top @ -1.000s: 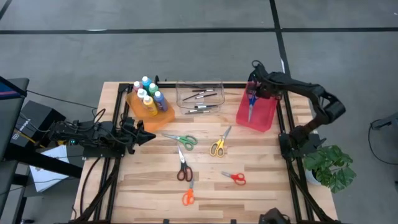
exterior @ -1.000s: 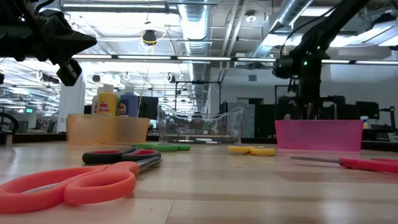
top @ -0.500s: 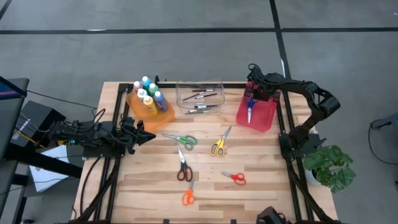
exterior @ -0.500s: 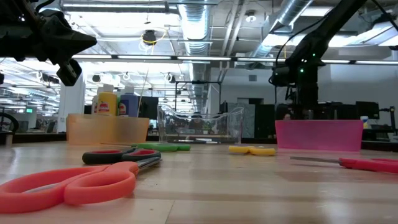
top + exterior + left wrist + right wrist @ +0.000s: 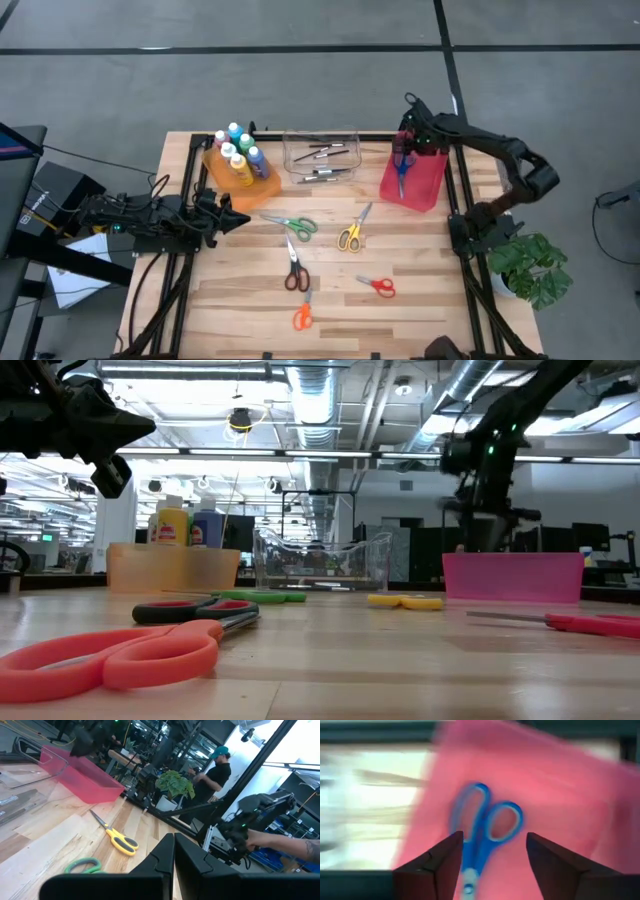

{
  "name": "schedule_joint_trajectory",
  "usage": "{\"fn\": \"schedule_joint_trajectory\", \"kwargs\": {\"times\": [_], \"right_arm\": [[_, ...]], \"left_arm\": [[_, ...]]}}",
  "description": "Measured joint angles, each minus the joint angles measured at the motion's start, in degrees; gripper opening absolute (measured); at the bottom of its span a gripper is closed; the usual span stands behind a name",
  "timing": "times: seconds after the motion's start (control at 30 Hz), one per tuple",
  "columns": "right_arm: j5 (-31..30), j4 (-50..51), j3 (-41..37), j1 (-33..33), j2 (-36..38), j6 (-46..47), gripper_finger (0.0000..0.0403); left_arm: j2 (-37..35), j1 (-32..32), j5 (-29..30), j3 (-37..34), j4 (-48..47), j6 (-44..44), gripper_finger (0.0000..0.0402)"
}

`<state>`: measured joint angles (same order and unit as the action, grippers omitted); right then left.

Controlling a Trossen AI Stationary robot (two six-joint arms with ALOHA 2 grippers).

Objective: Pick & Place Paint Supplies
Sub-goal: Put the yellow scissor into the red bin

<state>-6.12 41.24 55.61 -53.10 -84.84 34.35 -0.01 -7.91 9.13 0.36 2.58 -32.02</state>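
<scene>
On the bench's [image 5: 400,310] near edge lie orange scissors [image 5: 301,317], then red scissors [image 5: 378,286] and dark-handled scissors [image 5: 294,272]; farther off, green scissors [image 5: 292,225] and yellow scissors [image 5: 350,235]. The left end effector [image 5: 232,218] waits clenched at the left side. At the far right, the right end effector [image 5: 408,140] hangs released above the red bin [image 5: 424,190], blue scissors [image 5: 482,832] lying loose inside. This drop looks done; next it should rise clear and reach for another pair, likely the yellow.
</scene>
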Motion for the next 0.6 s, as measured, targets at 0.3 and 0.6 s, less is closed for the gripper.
{"fn": "schedule_joint_trajectory", "kwargs": {"times": [0.3, 0.6], "right_arm": [[32.2, -9.4, 0.5, 8.1, 15.0, -14.2, 0.0225], [43.6, -24.7, 0.5, 25.7, 25.7, -7.8, 0.0225]], "left_arm": [[0.0, 0.0, 0.0, 0.0, 0.0, 0.0, 0.0006], [0.0, 0.0, 0.0, 0.0, 0.0, 0.0, 0.0006]]}}
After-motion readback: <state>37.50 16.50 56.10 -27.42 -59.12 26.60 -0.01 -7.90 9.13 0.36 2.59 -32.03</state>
